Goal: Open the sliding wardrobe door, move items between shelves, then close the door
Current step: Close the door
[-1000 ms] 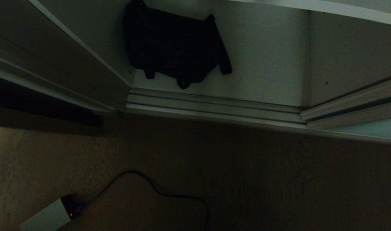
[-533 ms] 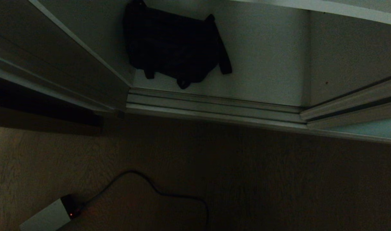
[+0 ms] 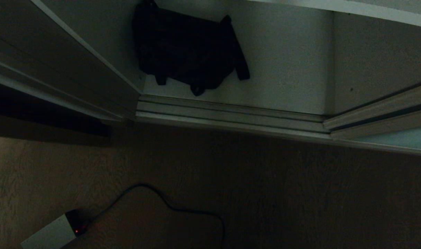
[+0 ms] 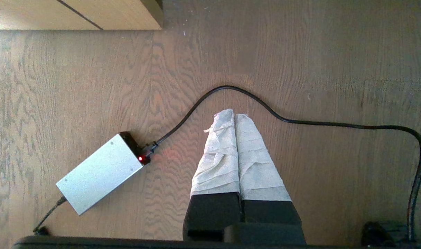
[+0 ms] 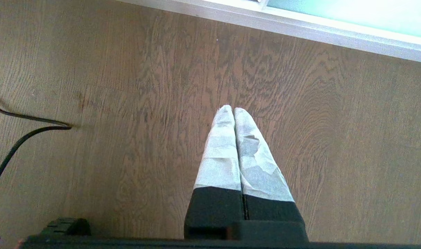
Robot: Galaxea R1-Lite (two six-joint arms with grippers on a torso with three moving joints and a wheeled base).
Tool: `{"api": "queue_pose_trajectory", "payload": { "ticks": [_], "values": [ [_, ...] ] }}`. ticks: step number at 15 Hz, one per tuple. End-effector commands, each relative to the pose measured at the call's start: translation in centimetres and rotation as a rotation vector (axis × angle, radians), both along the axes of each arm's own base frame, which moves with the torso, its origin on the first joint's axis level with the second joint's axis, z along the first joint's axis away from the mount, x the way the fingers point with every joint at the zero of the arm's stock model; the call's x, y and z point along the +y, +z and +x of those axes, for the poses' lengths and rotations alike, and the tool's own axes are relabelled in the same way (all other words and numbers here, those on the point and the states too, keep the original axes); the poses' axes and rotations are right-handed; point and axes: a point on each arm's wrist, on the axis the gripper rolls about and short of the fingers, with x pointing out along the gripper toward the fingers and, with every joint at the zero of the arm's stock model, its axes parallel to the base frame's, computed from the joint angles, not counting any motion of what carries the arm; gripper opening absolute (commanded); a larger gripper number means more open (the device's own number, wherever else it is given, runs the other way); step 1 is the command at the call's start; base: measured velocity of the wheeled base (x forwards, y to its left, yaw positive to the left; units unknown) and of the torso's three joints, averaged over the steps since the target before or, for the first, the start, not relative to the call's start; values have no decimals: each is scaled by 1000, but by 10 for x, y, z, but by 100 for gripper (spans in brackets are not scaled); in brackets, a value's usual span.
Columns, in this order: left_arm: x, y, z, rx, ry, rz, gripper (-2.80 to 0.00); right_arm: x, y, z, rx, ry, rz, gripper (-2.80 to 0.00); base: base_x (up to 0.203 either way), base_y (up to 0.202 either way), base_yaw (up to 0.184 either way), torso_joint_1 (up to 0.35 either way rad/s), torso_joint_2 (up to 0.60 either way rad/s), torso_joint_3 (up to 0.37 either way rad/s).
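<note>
On the bottom shelf (image 3: 283, 69) lies a black fabric item (image 3: 186, 52).

Looking down from my head, I see a black fabric item (image 3: 188, 52) with dangling straps lying on the pale shelf (image 3: 283, 69) at the bottom of the open wardrobe, pushed toward its left back corner. The ridged silver floor track (image 3: 231, 116) runs across in front of that shelf, and the frosted sliding wardrobe door (image 3: 397, 140) shows at the right edge. On the wooden floor (image 3: 300, 193) nearer me lies a small silver box (image 3: 49, 235) with a red light and a black cable (image 3: 169, 205) curling away from it.
</note>
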Motion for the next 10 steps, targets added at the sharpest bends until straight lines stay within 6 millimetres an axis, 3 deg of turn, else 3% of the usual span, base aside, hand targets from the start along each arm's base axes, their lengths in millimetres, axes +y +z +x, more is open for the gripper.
{"api": "queue_pose_trajectory", "payload": {
  "ticks": [1,6,10],
  "values": [
    [0,0,0,7,0,0,-280,0,0,0,-4,1,0,-280,0,0,0,0,0,0],
    [0,0,0,5,0,-3,-280,0,0,0,-5,1,0,-280,0,0,0,0,0,0],
    [0,0,0,4,0,-13,-280,0,0,0,-4,1,0,-280,0,0,0,2,1,126]
  ]
}}
